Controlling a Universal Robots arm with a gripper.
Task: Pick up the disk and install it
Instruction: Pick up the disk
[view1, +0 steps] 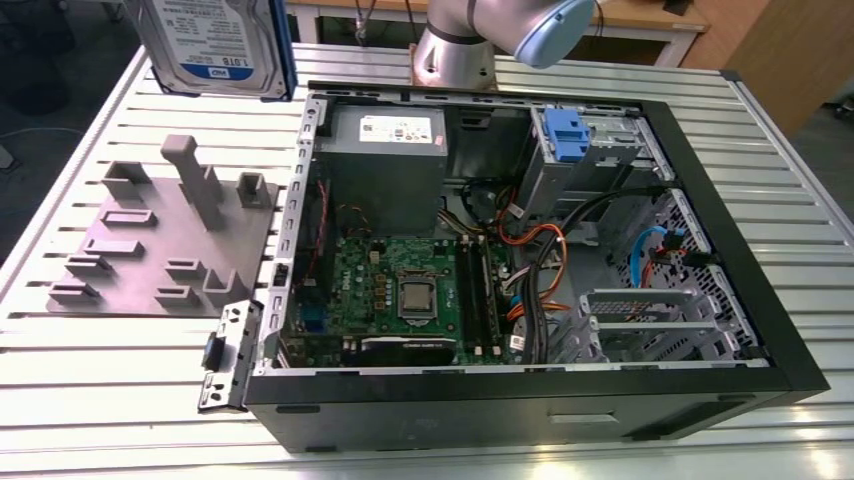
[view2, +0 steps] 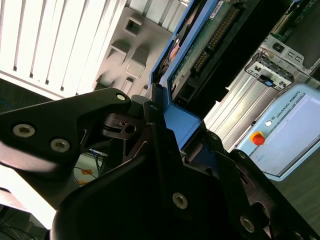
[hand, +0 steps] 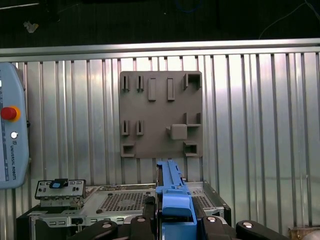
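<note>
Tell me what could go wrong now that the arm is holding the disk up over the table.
The gripper clamps the disk at its blue rail, so the disk may tilt or slip. If it drops, it could hit the grey fixture with its upright posts. Inside the open computer case, orange and black cables crowd the space beside the drive bay, so the disk could snag there.
</note>
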